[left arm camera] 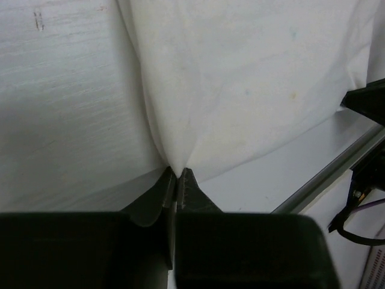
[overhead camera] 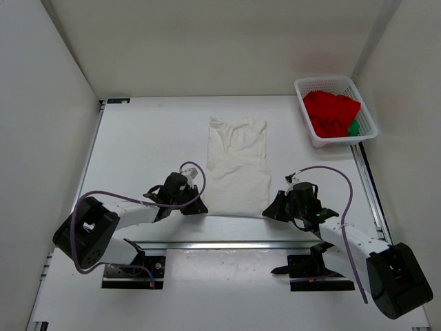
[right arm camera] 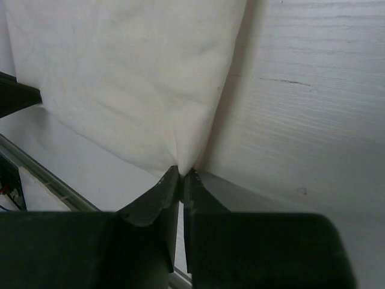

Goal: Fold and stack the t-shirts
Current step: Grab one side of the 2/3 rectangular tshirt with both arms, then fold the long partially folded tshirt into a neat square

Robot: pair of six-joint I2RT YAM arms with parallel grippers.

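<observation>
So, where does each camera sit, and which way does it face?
Top external: fixed above and behind the arms, facing down on the table; left arm and right arm show, the cream-white t-shirt between them, the basket far right.
Left wrist: on the left arm, facing along the left gripper, shut on the shirt's near corner.
Right wrist: on the right arm, facing along the right gripper, shut on the other near corner.
Shared: both wrist views see that shirt's near hem.

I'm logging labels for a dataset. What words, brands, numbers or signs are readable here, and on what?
None can be read.
The cream shirt, red shirt, green shirt, basket and table show no print.
A small dark mark on the table reads as no letter.
</observation>
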